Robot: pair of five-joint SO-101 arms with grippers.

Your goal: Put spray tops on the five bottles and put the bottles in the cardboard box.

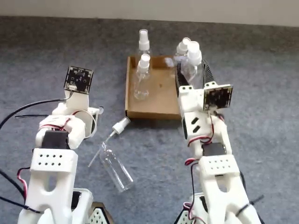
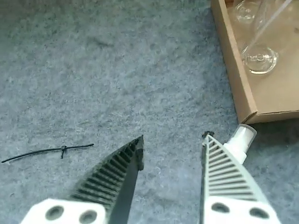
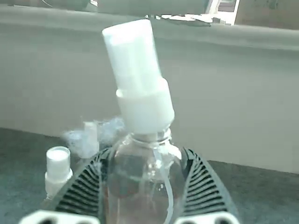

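My right gripper [image 1: 192, 70] is shut on a clear bottle [image 3: 140, 182] with a white spray top [image 3: 138, 79], held upright over the far right corner of the cardboard box [image 1: 161, 109]. One capped bottle [image 1: 141, 77] stands in the box, and a second [image 1: 144, 42] stands at its far edge. Another capped bottle [image 1: 183, 46] is behind the held one. An uncapped bottle [image 1: 116, 169] lies on the carpet in front of the box, with a loose spray top [image 1: 120, 126] beside it. My left gripper [image 2: 174, 138] is open well above the carpet, one finger next to that spray top [image 2: 243, 137].
Grey carpet covers the whole work surface. A black cable tie [image 2: 46, 150] lies on it to the side of my left gripper. The near corner of the box [image 2: 243, 100] is close in front of the left gripper. A pale wall runs along the far side.
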